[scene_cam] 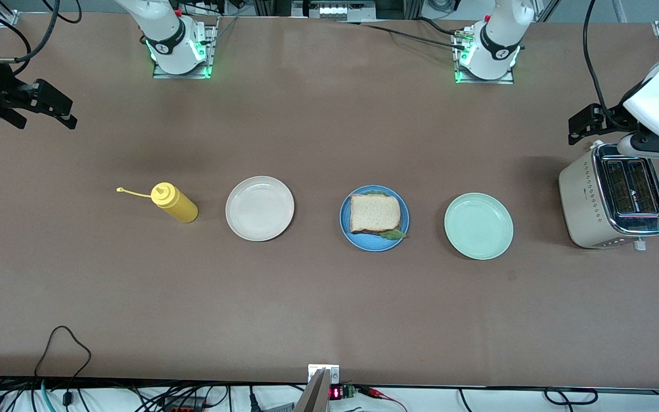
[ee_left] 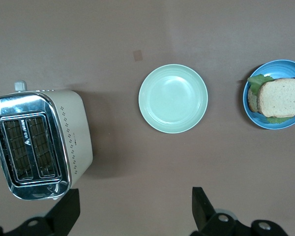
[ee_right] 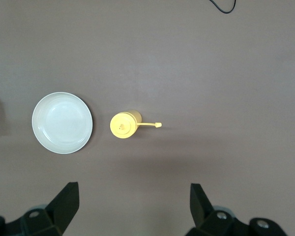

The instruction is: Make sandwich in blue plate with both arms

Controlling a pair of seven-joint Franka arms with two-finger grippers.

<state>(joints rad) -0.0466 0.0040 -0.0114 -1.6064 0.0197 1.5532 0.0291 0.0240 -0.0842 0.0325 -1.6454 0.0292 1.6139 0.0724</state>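
Mint-green plate point(scene_cam: 478, 225) lies nearest the front camera and holds nothing, just lower in that view than the blue plate point(scene_cam: 374, 218) at table centre, which carries the sandwich point(scene_cam: 375, 214): top bread slice seated, lettuce peeking out at 5 o'clock; the cream-white plate point(scene_cam: 259, 208) is bare, with the yellow squeeze bottle point(scene_cam: 174, 202) at its 9 o'clock. Farther up, the left gripper point(scene_cam: 584, 127) hangs over the toaster point(scene_cam: 612, 195) at the blue plate's 2 o'clock, the right gripper point(scene_cam: 58, 109) at its 10 o'clock, both jaws wide and holding nothing. Assembly looks complete; judged next call is only for both arms to park clear.
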